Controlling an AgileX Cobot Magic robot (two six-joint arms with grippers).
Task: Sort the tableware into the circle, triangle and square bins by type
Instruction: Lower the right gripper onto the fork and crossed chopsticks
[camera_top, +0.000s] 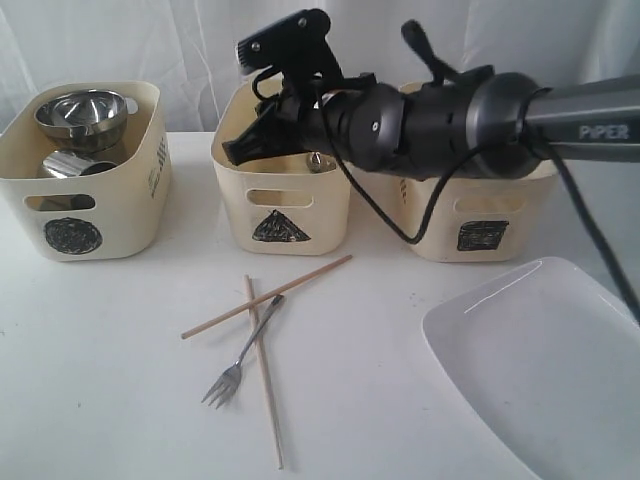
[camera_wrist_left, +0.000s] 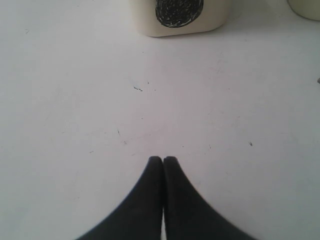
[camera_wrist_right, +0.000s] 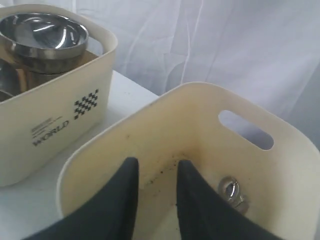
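Observation:
A steel fork (camera_top: 240, 356) lies on the white table between two crossed wooden chopsticks (camera_top: 264, 372). The large white plate (camera_top: 545, 365) rests at the front right. The circle bin (camera_top: 85, 200) holds a steel bowl (camera_top: 82, 115) and mugs (camera_top: 65, 165). My right gripper (camera_top: 238, 150) reaches across above the triangle bin (camera_top: 285, 200). In the right wrist view the right gripper (camera_wrist_right: 157, 165) stands open and empty over that bin (camera_wrist_right: 200, 120), where a steel spoon (camera_wrist_right: 232, 192) lies. My left gripper (camera_wrist_left: 163, 160) is shut and empty above bare table, in front of the circle bin (camera_wrist_left: 180, 17).
The square bin (camera_top: 480, 215) stands at the back right, partly hidden behind the right arm (camera_top: 500, 110). A white curtain hangs behind the bins. The steel bowl (camera_wrist_right: 45, 32) shows in the circle bin beside the triangle bin. The left arm is not in the exterior view.

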